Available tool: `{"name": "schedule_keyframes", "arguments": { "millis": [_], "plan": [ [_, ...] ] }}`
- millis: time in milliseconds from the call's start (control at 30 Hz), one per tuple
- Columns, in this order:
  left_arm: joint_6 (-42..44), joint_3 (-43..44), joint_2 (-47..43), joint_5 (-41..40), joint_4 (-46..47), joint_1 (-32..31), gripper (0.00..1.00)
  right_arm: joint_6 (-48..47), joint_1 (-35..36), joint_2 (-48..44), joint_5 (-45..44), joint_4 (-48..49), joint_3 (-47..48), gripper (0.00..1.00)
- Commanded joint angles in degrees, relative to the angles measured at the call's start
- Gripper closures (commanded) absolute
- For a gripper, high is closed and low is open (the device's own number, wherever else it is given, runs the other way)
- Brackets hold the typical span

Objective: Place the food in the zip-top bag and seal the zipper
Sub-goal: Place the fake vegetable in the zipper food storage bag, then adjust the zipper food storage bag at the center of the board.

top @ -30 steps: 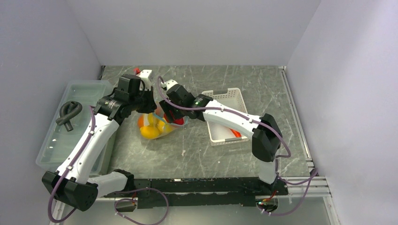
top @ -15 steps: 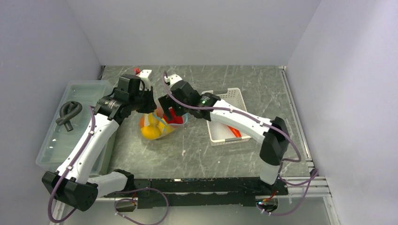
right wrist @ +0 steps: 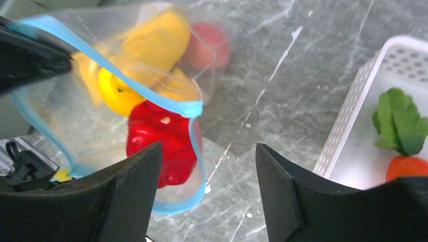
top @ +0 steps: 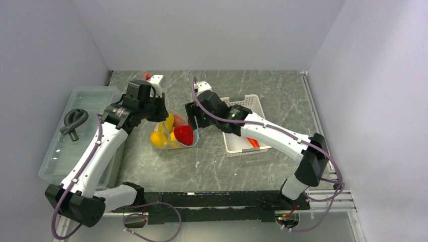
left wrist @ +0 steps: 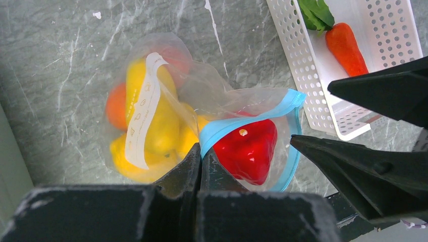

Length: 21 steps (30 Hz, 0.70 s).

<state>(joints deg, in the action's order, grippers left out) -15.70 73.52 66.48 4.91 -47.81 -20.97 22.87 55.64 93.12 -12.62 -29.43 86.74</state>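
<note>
The clear zip-top bag (top: 171, 137) lies on the table with its teal zipper (left wrist: 252, 113) gaping open. Inside it are yellow fruits (left wrist: 151, 121), an orange fruit (left wrist: 116, 106) and the red pepper (left wrist: 247, 148), which sits just inside the mouth. My left gripper (left wrist: 201, 154) is shut on the zipper's near edge and holds it up. My right gripper (right wrist: 207, 191) is open and empty, just right of the mouth, above the table. The carrot (left wrist: 345, 48) and the green leafy piece (left wrist: 315, 12) lie in the white basket (left wrist: 303, 65).
The white perforated basket (top: 250, 103) stands right of the bag, partly under my right arm. A large translucent bin (top: 86, 96) with a black hose (top: 74, 122) fills the left side. A small red and white object (top: 153, 78) lies at the back.
My right gripper has let go of the red pepper and pulled back to the right. The pepper now lies inside the bag's mouth. My left gripper still grips the zipper.
</note>
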Motion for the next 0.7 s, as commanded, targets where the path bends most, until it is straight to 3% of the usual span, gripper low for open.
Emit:
{"name": "schedule_keyframes", "arguments": {
  "millis": [0,400,667],
  "plan": [
    [0.7,0.4,-0.8,0.8,2.3,0.2,1.00,4.8,-0.2,-3.3,1.1,2.5,-3.9,0.31],
    [0.7,0.4,-0.6,0.9,2.3,0.2,1.00,11.3,-0.2,-6.8,4.3,8.6,-14.7,0.47],
    [0.7,0.4,-0.5,1.1,2.4,0.3,1.00,14.6,-0.2,-4.4,5.7,12.1,-16.1,0.59]
  ]
}}
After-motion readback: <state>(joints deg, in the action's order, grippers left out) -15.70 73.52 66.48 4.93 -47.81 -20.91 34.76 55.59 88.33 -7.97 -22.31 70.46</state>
